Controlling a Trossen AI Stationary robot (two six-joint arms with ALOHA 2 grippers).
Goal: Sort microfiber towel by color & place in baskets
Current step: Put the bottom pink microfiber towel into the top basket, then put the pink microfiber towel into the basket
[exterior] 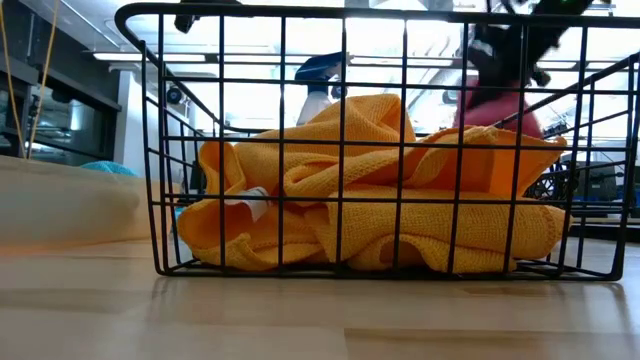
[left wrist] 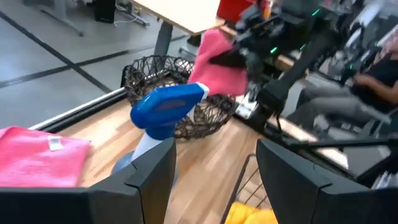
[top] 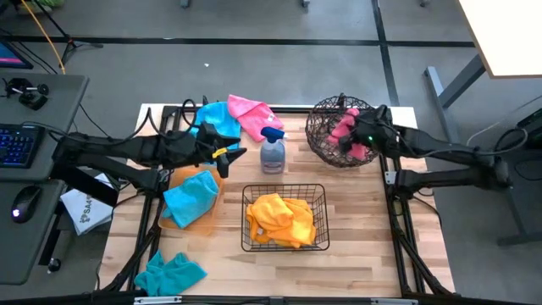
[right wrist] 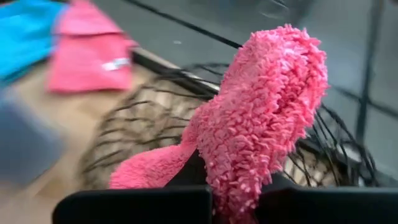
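- While the left gripper (top: pixel 233 153) hangs over the table beside the spray bottle (top: pixel 272 153), its fingers (left wrist: pixel 146 180) stand about half open with nothing between them.
- On the left, the flat orange tray (top: pixel 206 222) carries one teal-blue towel (top: pixel 190 198), which covers most of it.
- At the middle front, the black rectangular wire basket (top: pixel 284 189) holds a crumpled heap of orange towels (top: pixel 280 219); how many, the folds do not let me say.
- At the right rear, the dark round wire basket (top: pixel 323 127) sits under the right gripper (top: pixel 360 138), which is clamped on a pink towel (right wrist: pixel 261 124) (shaggy, looped pile) that droops toward the basket's inside.
- Loose cloths lie on the wood: a second teal-blue towel (top: pixel 169 273) at the front left corner, a third (top: pixel 218 119) at the rear partly under the left arm, and a flat pink towel (top: pixel 251 114) with a small white tag just beside it.
- From the low view the round basket is largely hidden behind the rectangular one, and the hanging pink cloth appears blurred.
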